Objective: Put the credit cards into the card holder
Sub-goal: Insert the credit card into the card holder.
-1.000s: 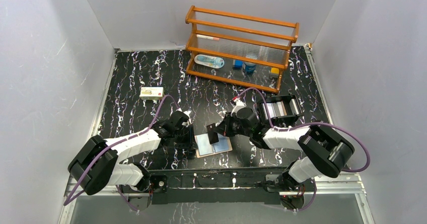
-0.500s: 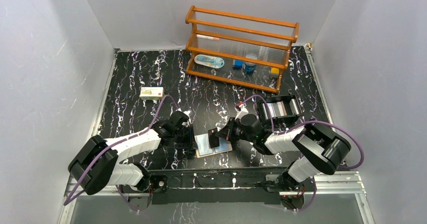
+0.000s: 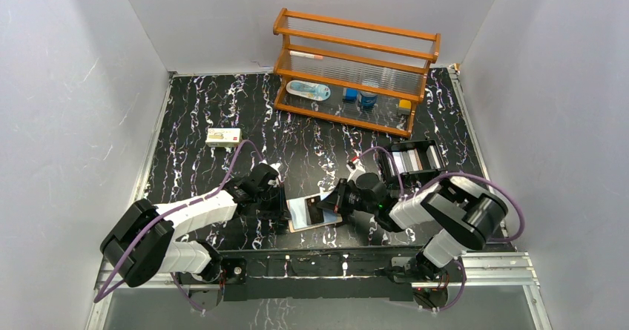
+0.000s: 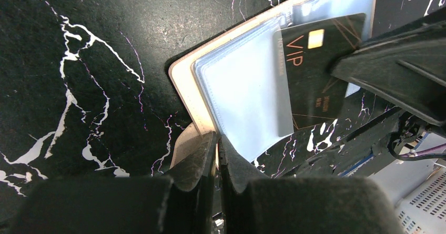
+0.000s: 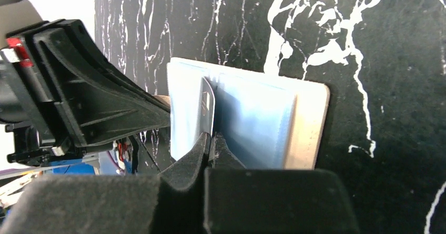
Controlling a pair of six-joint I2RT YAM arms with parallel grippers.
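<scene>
Onto the card holder [image 3: 298, 213] the card [image 4: 315, 76] has dropped.

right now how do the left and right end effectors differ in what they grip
The left end effector is shut on the edge of the tan card holder; the right end effector is shut on a black VIP card. The left's holder lies flat; the right's card is angled to it, one edge under a clear sleeve. Both are shut, meeting at the holder.
</scene>
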